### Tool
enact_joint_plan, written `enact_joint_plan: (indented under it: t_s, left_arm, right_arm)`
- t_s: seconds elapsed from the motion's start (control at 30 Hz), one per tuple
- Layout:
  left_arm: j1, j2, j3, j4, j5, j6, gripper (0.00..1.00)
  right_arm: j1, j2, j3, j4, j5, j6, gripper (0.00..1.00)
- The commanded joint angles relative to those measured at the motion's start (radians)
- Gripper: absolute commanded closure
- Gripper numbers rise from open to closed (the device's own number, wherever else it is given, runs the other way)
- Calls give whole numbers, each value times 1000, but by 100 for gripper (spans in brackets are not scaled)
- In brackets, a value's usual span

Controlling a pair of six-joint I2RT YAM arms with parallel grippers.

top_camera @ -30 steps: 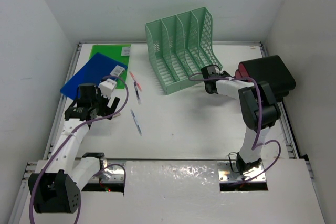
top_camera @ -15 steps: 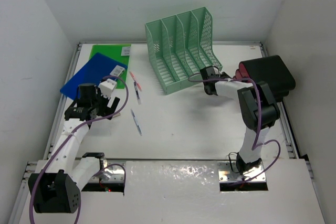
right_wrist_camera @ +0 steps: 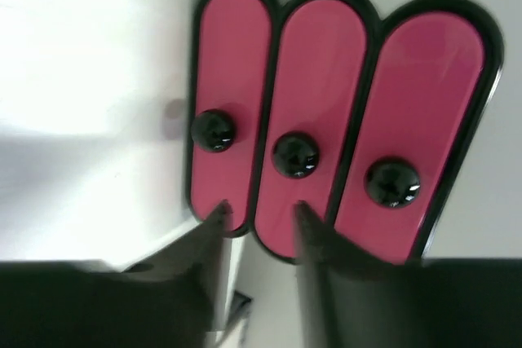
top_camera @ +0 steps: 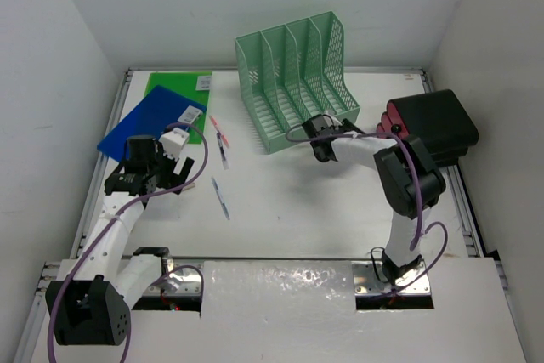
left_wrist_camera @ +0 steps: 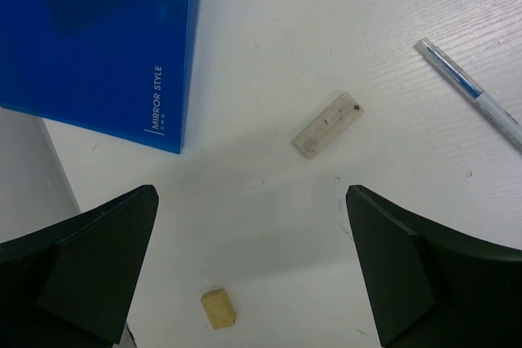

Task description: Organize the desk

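The desk (top_camera: pixel 297 210) fills my overhead view, a white top with metal rails, and both arms are bolted at its near edge. At far left a blue folder (top_camera: pixel 149 121) lies partly over a green folder (top_camera: pixel 174 84) in the far left corner. My left gripper (top_camera: pixel 151 172) hangs just beside the blue folder's near edge. On its wrist camera the fingers (left_wrist_camera: pixel 81 266) are spread wide with nothing between them. Under it on the bare top lie a small white eraser (left_wrist_camera: pixel 329 124) and a tan stub (left_wrist_camera: pixel 218 309), apart from each other. To the right a blue pen (top_camera: pixel 221 197) lies alone, and two more pens (top_camera: pixel 223 146) lie further back. Past them stands the green file rack (top_camera: pixel 293 82). My right gripper (top_camera: pixel 321 135) sits at the rack's near right corner; whether it touches I cannot tell. Its blurred wrist view shows the fingers (right_wrist_camera: pixel 216 238) a narrow slit apart, holding nothing, facing the pink drawers (right_wrist_camera: pixel 326 120) of the black box (top_camera: pixel 433 125) at the right edge.
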Motion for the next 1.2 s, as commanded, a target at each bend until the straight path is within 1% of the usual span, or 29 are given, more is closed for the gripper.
enact_joint_plan:
  t_s: [0.0,0.03,0.1,0.17,0.2,0.33,0.4,0.6,0.77,0.93,1.03,1.17]
  left_arm:
    - [-7,-14,29,13,5,3,0]
    - [-5,-18,28,13,3,6,1]
    - [-7,-22,24,16,2,6,0]
    - [-5,-21,20,18,2,8,0]
    - [-5,-22,17,21,2,6,0]
    - [-7,-16,15,22,2,4,1]
    - [-7,-16,17,19,0,6,0]
    - [-5,-24,17,21,-3,11,0]
    - [-7,-21,18,19,-2,9,0]
    - [-5,-25,17,18,-3,8,1]
    - [-5,-28,17,16,-6,9,0]
    - [-5,-30,17,16,-9,11,0]
  right_arm:
    - [-38,-9,22,45,57,-43,47]
    - [-64,-14,21,51,49,-55,44]
    - [-88,-18,15,76,19,-72,42]
    - [-111,-1,12,96,31,-113,42]
    - [-118,8,7,126,58,-128,44]
    - [-125,40,7,157,68,-162,47]
    - [-131,51,-4,186,87,-187,51]
    - [-147,52,-47,254,107,-231,58]
    - [-157,57,-79,360,138,-316,59]
    - [-165,69,-111,463,138,-369,66]
    - [-167,71,-134,519,132,-388,67]
    - [-165,78,-146,564,140,-417,67]
